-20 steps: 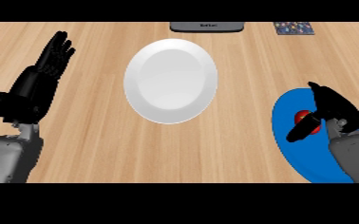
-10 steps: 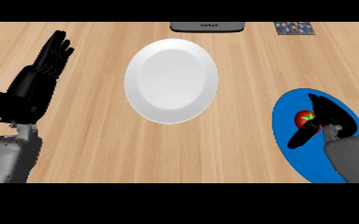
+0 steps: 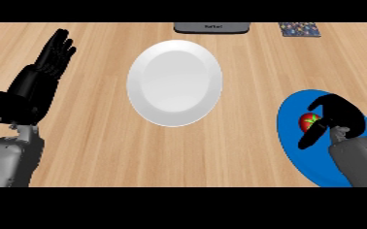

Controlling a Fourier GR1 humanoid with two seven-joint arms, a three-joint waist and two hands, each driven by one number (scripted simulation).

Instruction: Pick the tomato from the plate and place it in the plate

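The right forearm comes up from the lower right corner, and the right hand point(image 3: 337, 115) sits over the blue plate point(image 3: 295, 145), well to the right of the white plate point(image 3: 174, 83). Its fingers arch over the tomato point(image 3: 309, 122) and its thumb reaches down along the tomato's near side, so the hand is curled round the fruit, with only the tomato's left face and a bit of green stalk showing. The tomato lies on the blue plate, well apart from the white plate, which lies bare at the middle of the wooden counter point(image 3: 93, 140). The left hand point(image 3: 43, 80) rests open beside the white plate, to its left, fingers straight and pointing up, holding nothing. Beyond the white plate, at the counter's far edge, sit a dark grey device point(image 3: 212, 27) and a small patterned object point(image 3: 299, 29).
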